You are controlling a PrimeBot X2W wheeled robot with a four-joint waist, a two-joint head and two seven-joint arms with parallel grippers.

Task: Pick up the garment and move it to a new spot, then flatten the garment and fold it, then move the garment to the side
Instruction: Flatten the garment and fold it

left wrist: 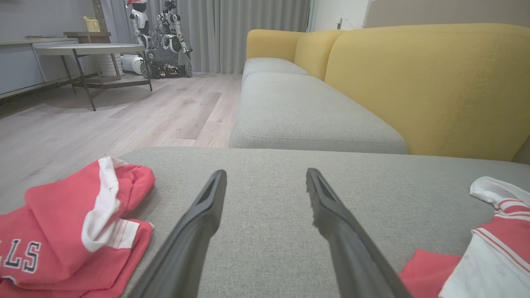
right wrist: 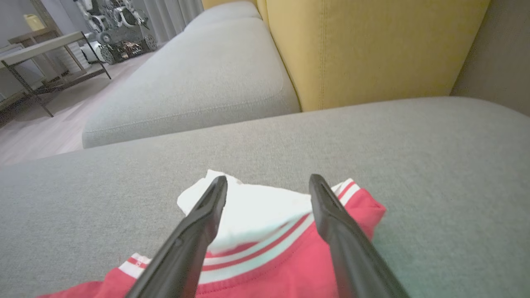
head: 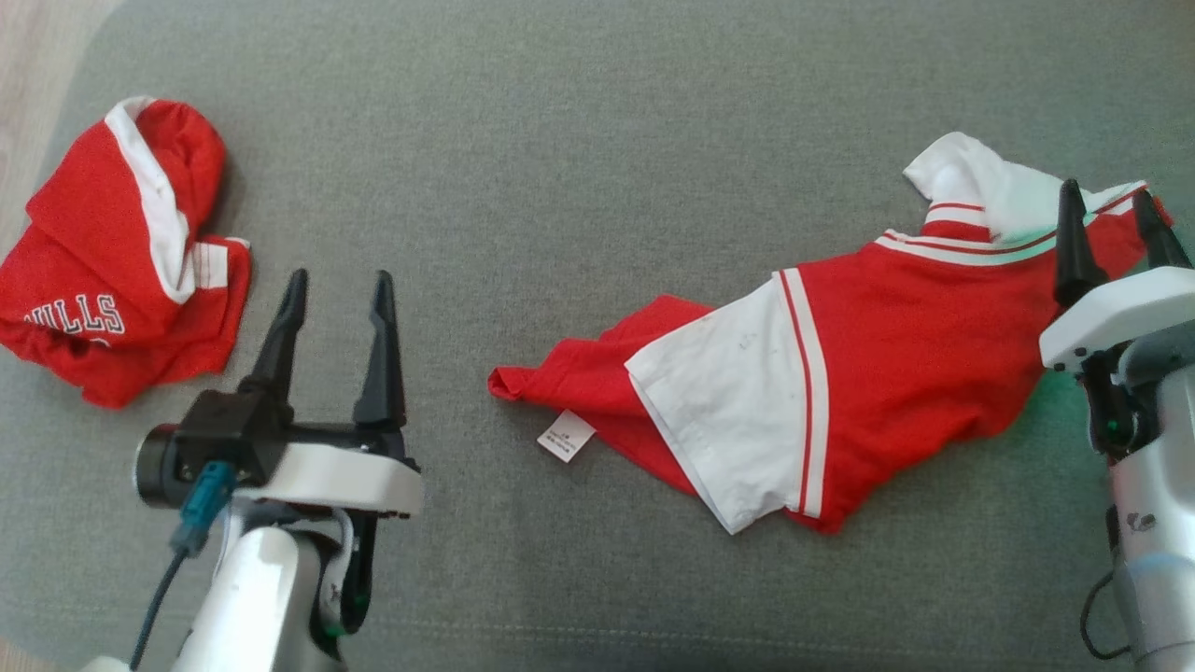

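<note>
1. Right gripper (head: 1108, 201) has its jaws spread wide, gripping nothing; its fingers straddle the white far end of the garment (head: 868, 373).
2. That garment lies rumpled, red and white, toward the right edge of the grey seat cushion (head: 560, 140).
3. Left gripper (head: 339, 280) is also wide open and empty, over bare cushion; a second red garment (head: 103, 261) lies bunched at the left edge.
</note>
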